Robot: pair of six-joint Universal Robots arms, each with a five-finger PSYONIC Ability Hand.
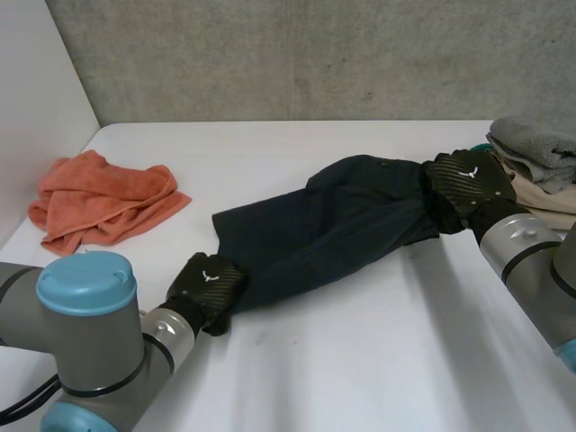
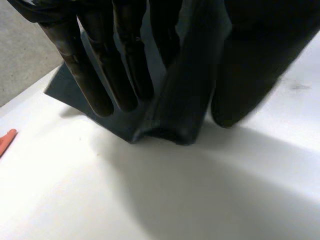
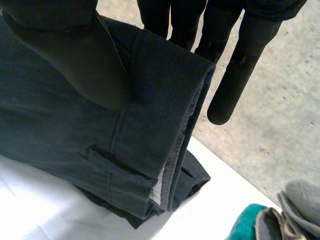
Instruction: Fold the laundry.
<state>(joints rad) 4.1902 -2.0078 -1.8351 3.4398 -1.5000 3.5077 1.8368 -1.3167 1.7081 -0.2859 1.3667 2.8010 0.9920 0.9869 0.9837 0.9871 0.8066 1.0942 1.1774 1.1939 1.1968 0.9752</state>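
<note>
Hands point(image 1: 205, 286) point(image 1: 468, 180) at ends of diagonal garment point(image 1: 315, 225)

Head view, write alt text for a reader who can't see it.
Two robot hands hold dark trousers stretched across a white table: the left hand grips the near end, the right hand the waistband at the far end. An orange towel lies crumpled to the left, and grey and beige cloths sit by the right hand.
</note>
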